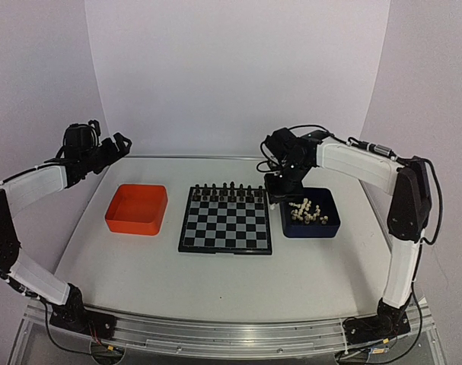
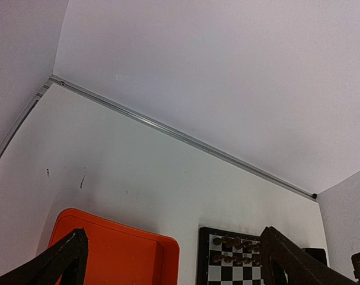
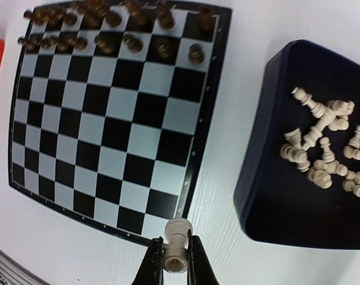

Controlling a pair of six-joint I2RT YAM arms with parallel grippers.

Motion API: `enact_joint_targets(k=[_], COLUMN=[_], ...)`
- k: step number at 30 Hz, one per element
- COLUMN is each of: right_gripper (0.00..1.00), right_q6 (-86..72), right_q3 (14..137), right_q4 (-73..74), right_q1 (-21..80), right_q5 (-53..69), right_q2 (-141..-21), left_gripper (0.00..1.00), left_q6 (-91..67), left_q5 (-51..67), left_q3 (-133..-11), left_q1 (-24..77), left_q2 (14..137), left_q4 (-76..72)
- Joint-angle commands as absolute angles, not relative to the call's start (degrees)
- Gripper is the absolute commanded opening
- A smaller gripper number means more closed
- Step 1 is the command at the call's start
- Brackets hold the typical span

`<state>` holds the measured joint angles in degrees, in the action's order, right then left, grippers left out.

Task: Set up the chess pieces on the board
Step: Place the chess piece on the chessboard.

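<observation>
Now, right fingers point(image 3: 149, 270): clenched on one white piece point(image 3: 177, 246), just by the edge of the board point(image 3: 117, 136).
Left fingers point(image 2: 64, 258): spread wide, holding nothing, up near the orange tray point(image 2: 108, 243).
Other white pieces point(image 3: 319, 148): heaped in the blue tray point(image 3: 268, 196), beside the board.
Black pieces point(image 3: 108, 27): two rows on the board.
</observation>
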<state>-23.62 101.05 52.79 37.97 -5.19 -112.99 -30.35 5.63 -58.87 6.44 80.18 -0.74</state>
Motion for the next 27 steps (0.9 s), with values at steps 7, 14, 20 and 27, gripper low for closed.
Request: enact_joint_targets(k=[7, 14, 20, 27], right_gripper=[0.0, 0.0, 0.0, 0.0], right_q6=[-23.0, -22.9, -23.4, -23.4], right_q3=[101.0, 98.9, 97.8, 96.2], right_q4=[56.7, 56.0, 55.6, 53.0], right_q1=[42.5, 44.0, 44.0, 44.2], right_q5=[1.7, 0.3, -1.4, -1.9], right_q2=[-117.9, -118.9, -119.8, -120.6], left_gripper=[1.0, 1.0, 1.0, 1.0], left_q6=[-30.5, -30.5, -29.9, -29.2], left_q5=[16.1, 17.1, 17.0, 16.4], left_q3=[-61.3, -59.4, -58.1, -57.4], left_q1=[6.6, 7.1, 8.0, 8.5], left_q2=[84.9, 83.5, 81.9, 80.6], left_q4=[-1.3, -1.5, -1.3, -1.1])
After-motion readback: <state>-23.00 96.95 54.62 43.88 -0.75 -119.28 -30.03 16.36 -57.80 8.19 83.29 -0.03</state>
